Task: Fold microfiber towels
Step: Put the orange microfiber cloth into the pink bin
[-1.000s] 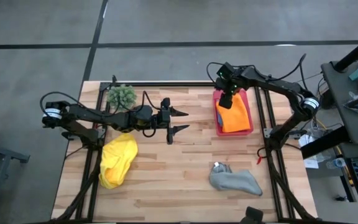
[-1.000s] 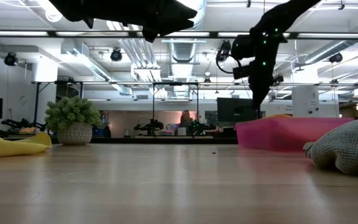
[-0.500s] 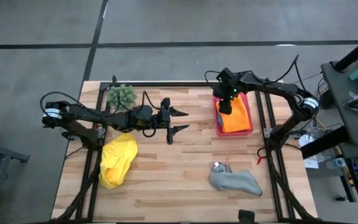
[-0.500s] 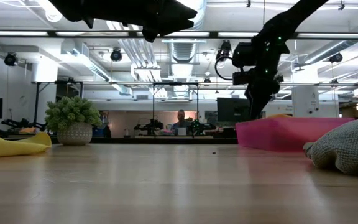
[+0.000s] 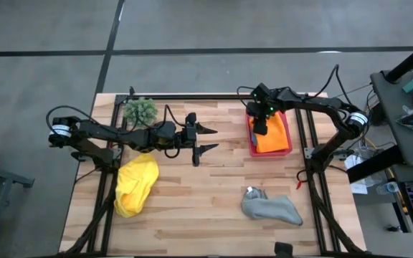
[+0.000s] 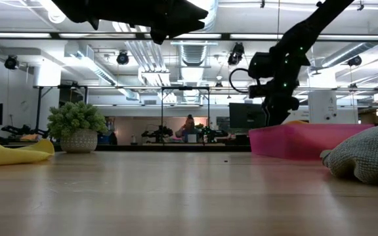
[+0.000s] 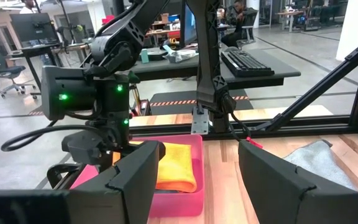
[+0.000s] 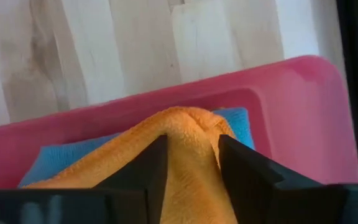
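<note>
1. Orange cloth is what the right gripper [image 8: 191, 163] has: its two dark fingers [image 8: 143, 171] are pinched on a raised fold of the orange towel [image 8: 173, 155], down inside the pink tray [image 5: 251, 143].
2. Under the orange towel lies a blue towel [image 8: 61, 158], flat on the tray floor, with its edge peeking out on both sides of the fold.
3. From above, the tray sits at the far right of the wooden table [image 5: 214, 193], and the right arm reaches over its far end.
4. At mid-table the left gripper [image 5: 208, 140] hangs above the wood, its fingers [image 5: 209, 131] spread wide and holding nothing, pointing across towards the tray.
5. A yellow towel [image 5: 135, 185] lies crumpled near the left edge of the table, just below the left arm.
6. A grey towel [image 5: 271, 208] lies bunched on the near right part of the table, well apart from the tray.
7. A spiky green plant [image 5: 140, 110] stands at the far left corner, in a pale pot as the low view shows.
8. Beyond the table, in the room, a person [image 6: 189, 126] is at a desk.
</note>
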